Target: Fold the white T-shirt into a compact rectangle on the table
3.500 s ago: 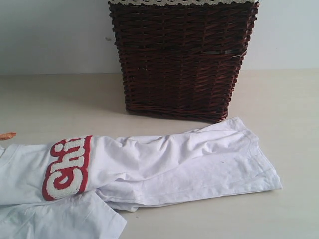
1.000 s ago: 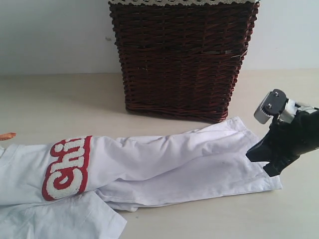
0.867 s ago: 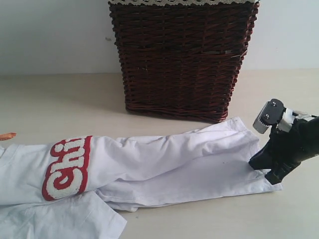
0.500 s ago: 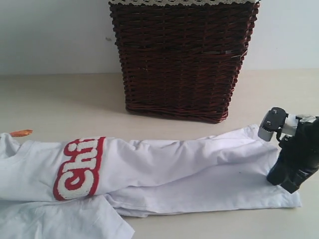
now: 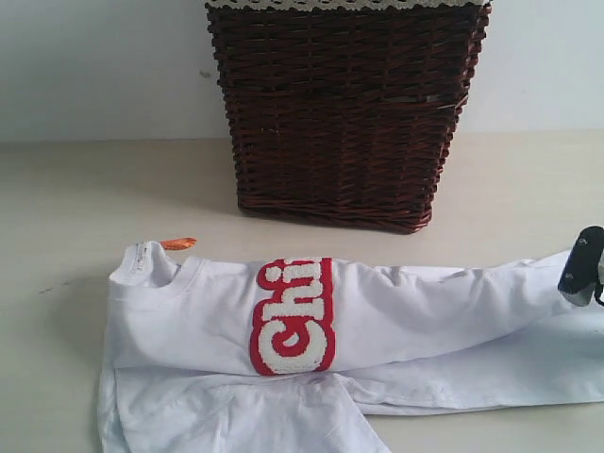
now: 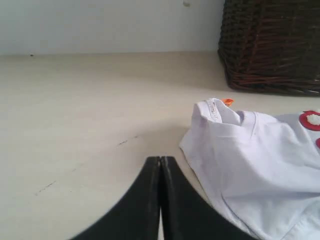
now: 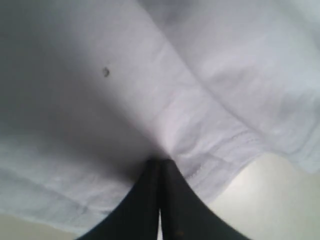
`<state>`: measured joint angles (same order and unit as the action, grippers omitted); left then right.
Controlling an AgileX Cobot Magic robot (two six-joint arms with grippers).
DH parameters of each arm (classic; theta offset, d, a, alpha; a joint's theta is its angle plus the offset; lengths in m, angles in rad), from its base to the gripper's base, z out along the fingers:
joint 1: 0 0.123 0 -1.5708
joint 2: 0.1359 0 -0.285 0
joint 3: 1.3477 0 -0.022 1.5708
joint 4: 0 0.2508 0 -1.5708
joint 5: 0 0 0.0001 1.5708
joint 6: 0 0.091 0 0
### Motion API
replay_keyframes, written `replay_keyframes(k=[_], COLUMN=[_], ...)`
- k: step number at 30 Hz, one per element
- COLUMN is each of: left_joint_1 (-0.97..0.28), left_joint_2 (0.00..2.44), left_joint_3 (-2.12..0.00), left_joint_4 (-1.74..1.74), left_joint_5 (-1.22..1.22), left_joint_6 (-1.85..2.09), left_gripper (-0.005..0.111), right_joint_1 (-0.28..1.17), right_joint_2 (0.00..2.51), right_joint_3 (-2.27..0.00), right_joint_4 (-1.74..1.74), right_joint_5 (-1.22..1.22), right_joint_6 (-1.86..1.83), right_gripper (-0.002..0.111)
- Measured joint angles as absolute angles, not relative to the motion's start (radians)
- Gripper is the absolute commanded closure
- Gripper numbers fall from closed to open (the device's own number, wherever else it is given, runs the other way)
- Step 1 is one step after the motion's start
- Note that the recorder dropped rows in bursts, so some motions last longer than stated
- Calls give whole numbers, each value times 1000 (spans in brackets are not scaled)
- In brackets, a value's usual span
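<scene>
The white T-shirt [image 5: 406,307] lies stretched out across the table [image 5: 85,189], with its collar [image 5: 156,269] and orange tag [image 5: 177,243] at the left and its red lettered band [image 5: 293,316] near the middle. My right gripper [image 7: 160,161] is shut, its tips pressed onto the shirt's hem [image 7: 220,155], where the fabric puckers. In the exterior view only a part of the right gripper [image 5: 585,267] shows, at the right edge. My left gripper [image 6: 160,158] is shut on nothing and hangs over bare table just beside the shirt's collar end [image 6: 215,111].
A tall dark brown wicker basket [image 5: 344,109] stands behind the shirt at the back middle, close to the shirt's upper edge; the basket [image 6: 272,45] also shows in the left wrist view. A pale wall runs behind the table.
The right gripper came down shut onto the shirt's hem and moved right to the view's edge. The whole shirt slid right with it and pulled straighter, and its collar came into view.
</scene>
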<state>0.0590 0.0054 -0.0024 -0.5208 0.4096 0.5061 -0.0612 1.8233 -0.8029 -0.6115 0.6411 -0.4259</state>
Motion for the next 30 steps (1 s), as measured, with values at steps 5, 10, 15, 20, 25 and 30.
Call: replay_keyframes(k=[5, 10, 15, 20, 25, 30], left_joint_1=[59, 59, 59, 59, 59, 59], left_joint_2=[5, 5, 5, 5, 5, 5], left_joint_3=[-2, -2, -2, -2, -2, -2], left_joint_4=[-521, -519, -519, -519, -519, -519], left_joint_5=[410, 410, 410, 410, 410, 410], left_joint_6=[506, 506, 506, 506, 506, 506], left_gripper=[107, 107, 107, 107, 107, 107], right_joint_1=[-65, -65, -63, 63, 288, 428], right_joint_2=[1723, 1605, 1573, 1643, 1741, 1788], right_joint_3=[-797, -797, -797, -797, -797, -797], right_joint_4=[-494, -38, 609, 985, 1043, 1043], right_joint_5=[546, 474, 750, 1073, 1022, 875], right_joint_6=[-451, -824, -1419, -1719, -1790, -1818], right_gripper=[108, 108, 108, 108, 108, 104])
